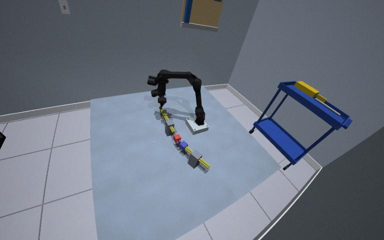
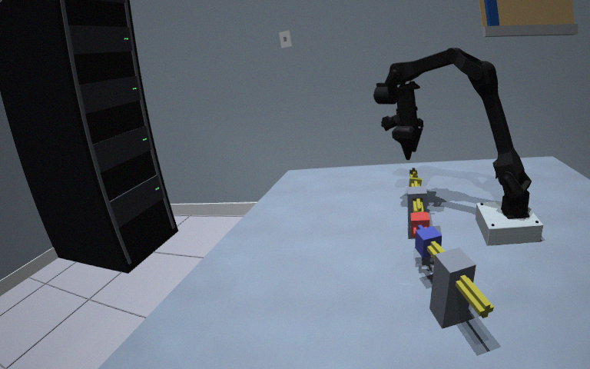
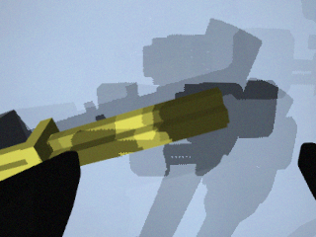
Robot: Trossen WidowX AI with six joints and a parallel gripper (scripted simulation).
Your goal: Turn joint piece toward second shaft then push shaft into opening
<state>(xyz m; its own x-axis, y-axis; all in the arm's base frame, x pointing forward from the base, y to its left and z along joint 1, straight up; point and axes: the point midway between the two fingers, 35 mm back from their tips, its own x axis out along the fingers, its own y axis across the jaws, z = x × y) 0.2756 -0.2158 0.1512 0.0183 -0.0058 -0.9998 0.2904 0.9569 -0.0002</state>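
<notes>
In the top view, the pale blue work surface [image 1: 133, 181] [image 2: 260, 278] [image 3: 30, 49] spreads over the tiled floor; its right edge runs slanting toward five o'clock. The black server rack [image 2: 38, 174] stands at nine o'clock in the exterior view, beyond the surface edge. The blue two-tier trolley [image 1: 278, 137] stands beyond the right edge, at three o'clock from the arm in the top view.

The black WidowX arm [image 1: 178, 74] [image 2: 495, 117] arches from its pale base plate [image 1: 198, 130] [image 2: 513, 236]. Its claw [image 1: 161, 105] [image 2: 409, 154] [image 3: 194, 160] points downward, released, with its fingers wide and nothing between them. From the far grey block [image 1: 170, 123] [image 2: 416, 195] [image 3: 12, 128], it is at eleven o'clock in the top view. The near grey block [image 1: 194, 159] [image 2: 452, 287] is at five o'clock from the far one.

The yellow second shaft [image 1: 172, 129] [image 2: 418, 204] [image 3: 138, 128] passes through the far block; its outer end points to two o'clock in the wrist view. The first shaft [image 1: 204, 163] [image 2: 474, 295] passes through the near block and carries the blue hinge cube [image 1: 183, 145] [image 2: 428, 239]. The red joint piece [image 1: 177, 138] [image 2: 419, 219] is at eleven o'clock from this cube in the top view, with a small open space before the second shaft. The yellow collar [image 1: 164, 114] [image 2: 415, 180] [image 3: 44, 135] sits on the second shaft, near the far block.
</notes>
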